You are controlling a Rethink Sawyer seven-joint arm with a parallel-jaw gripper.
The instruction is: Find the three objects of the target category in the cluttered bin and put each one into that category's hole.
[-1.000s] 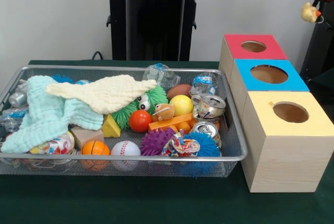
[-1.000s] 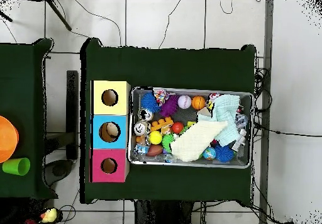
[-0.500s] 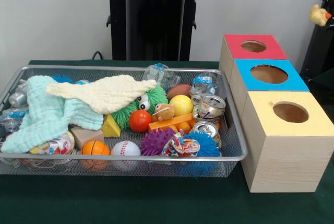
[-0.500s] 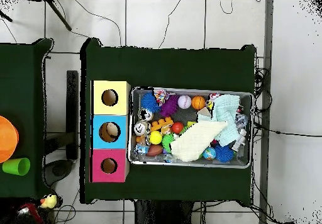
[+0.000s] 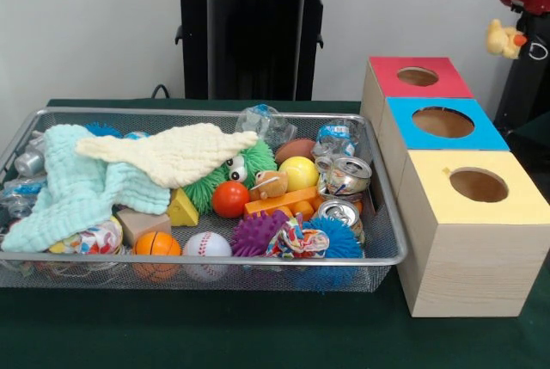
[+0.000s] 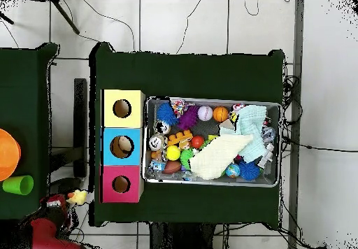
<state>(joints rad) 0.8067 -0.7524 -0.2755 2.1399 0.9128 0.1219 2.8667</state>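
Note:
The wire-mesh bin (image 5: 206, 260) sits on the green table, full of clutter; it also shows in the overhead view (image 6: 210, 99). A tan-brown plush animal (image 5: 270, 183) lies in the bin's middle, beside the yellow ball. My gripper (image 5: 516, 42) is off the table, beyond the red-topped box, shut on a small yellow plush duck (image 5: 501, 39). In the overhead view the gripper (image 6: 73, 198) and the duck (image 6: 77, 196) are just off the table's corner, near the red box. The red box's hole (image 5: 418, 76) is open and also shows in the overhead view (image 6: 121, 184).
Blue-topped (image 5: 443, 122) and yellow-topped (image 5: 478, 185) boxes stand in a row with the red one. A cream cloth (image 5: 168, 154) and a mint cloth (image 5: 73, 188) cover the bin's left half. A green hairy ball (image 5: 245, 167), spiky balls, cans and sports balls fill the remainder.
The arm with the yellow duck has moved in from the side toward the red box's corner of the table. The bin's contents have not moved.

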